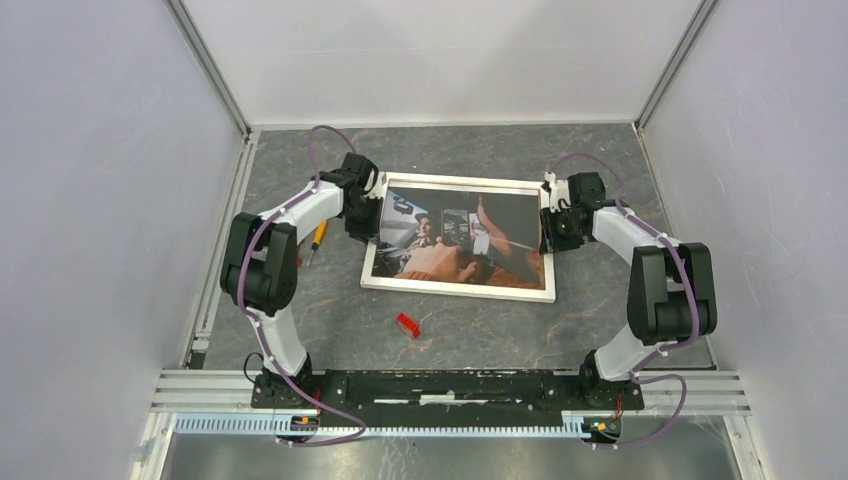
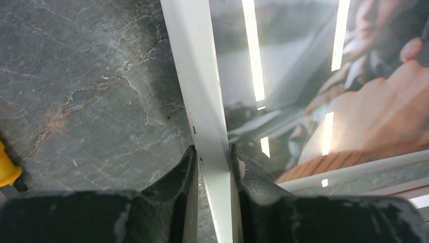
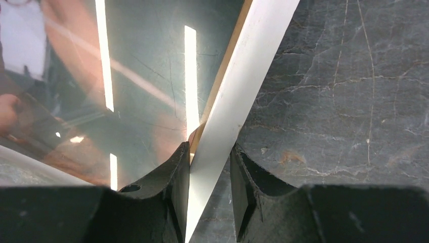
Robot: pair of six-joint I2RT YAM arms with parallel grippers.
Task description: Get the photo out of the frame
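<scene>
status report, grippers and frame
Left gripper shut on left edge of white rectangular picture frame, right gripper on right edge. Large colour photo of people not yet out. Small red block lies clear.

Top external view: high, looking down on the whole table (image 1: 600, 170). Wrist views: very close, each facing one side border of the frame (image 1: 455, 291), common to all three

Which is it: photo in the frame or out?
In. The photo lies inside the frame, under glare-streaked glazing; the left gripper and right gripper each pinch a side rail.
</scene>
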